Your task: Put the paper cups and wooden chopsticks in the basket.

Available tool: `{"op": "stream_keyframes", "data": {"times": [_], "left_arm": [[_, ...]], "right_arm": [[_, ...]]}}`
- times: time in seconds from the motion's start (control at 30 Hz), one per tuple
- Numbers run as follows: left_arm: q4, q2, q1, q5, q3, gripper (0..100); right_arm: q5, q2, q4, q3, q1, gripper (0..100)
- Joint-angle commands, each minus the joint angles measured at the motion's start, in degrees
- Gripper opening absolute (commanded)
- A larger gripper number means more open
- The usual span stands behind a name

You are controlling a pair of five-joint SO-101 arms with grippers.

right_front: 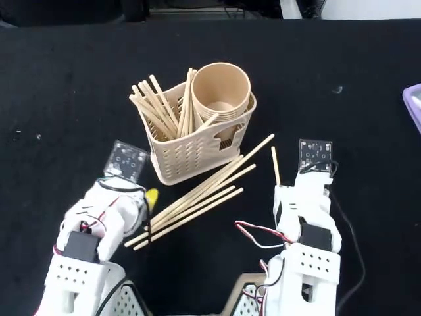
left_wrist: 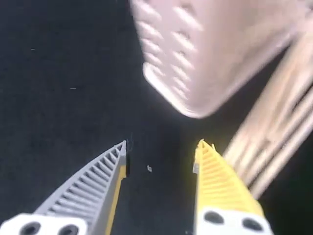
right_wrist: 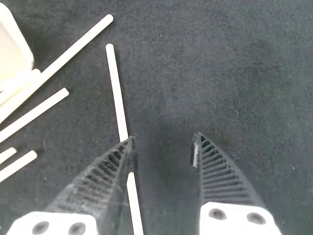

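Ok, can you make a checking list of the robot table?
Surface: black cloth table, pale specks.
Job's things: stacked tan paper cups and wooden chopsticks in the beige slotted plastic basket; a loose chopstick bundle and lone chopstick on the cloth.
Clutter: purple object at the edge.
Grippers: left gripper open beside the bundle; right gripper open over the lone chopstick.
Cables: red and white wires on arms.
Surroundings: dark shapes beyond the table.

The white plastic left arm (right_front: 92,230) extends forward and low; the left gripper (left_wrist: 161,147) (one ribbed finger grey, one yellow) has its fingers parted. The white right arm (right_front: 306,227) lies alongside, the black-fingered right gripper (right_wrist: 164,139) equally spread.
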Motion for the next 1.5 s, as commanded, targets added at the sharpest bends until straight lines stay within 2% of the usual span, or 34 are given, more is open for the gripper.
{"op": "stream_keyframes", "data": {"times": [0.0, 0.17, 0.3, 0.43, 0.63, 1.23, 1.33, 1.47], "left_arm": [[-1.1, -0.6, 4.9, 3.5, -3.5, 23], [-13.2, -0.6, 5.3, 11.0, 0.2, 23], [-21.5, -0.6, 5.2, 12.8, 4.5, 23], [-26.0, -0.6, 4.1, 12.7, 7.2, 23], [-30.6, -0.4, -2.1, 12.8, 8.2, 23], [-30.2, -0.6, -2.9, 12.8, 7.8, 22], [-25.7, -0.6, -2.9, 12.7, 6.0, 22], [-14.5, -0.7, -2.9, 12.5, 0.4, 22]], "right_arm": [[-0.5, -0.3, -1.3, -0.2, -0.6, 19.4], [-0.5, -0.3, -1.3, -0.2, -0.6, 19.4], [-0.5, -0.3, -1.3, -0.2, -0.6, 19.4], [-0.5, -0.3, -1.3, -0.2, -0.6, 19.4], [-0.5, -0.3, -1.3, -0.2, -0.6, 19.4], [-0.5, -0.3, -1.3, -0.2, -0.6, 19.4], [-0.5, -0.3, -1.3, -0.2, -0.6, 19.4], [-0.5, -0.3, -1.3, -0.2, -0.6, 19.4]]}}
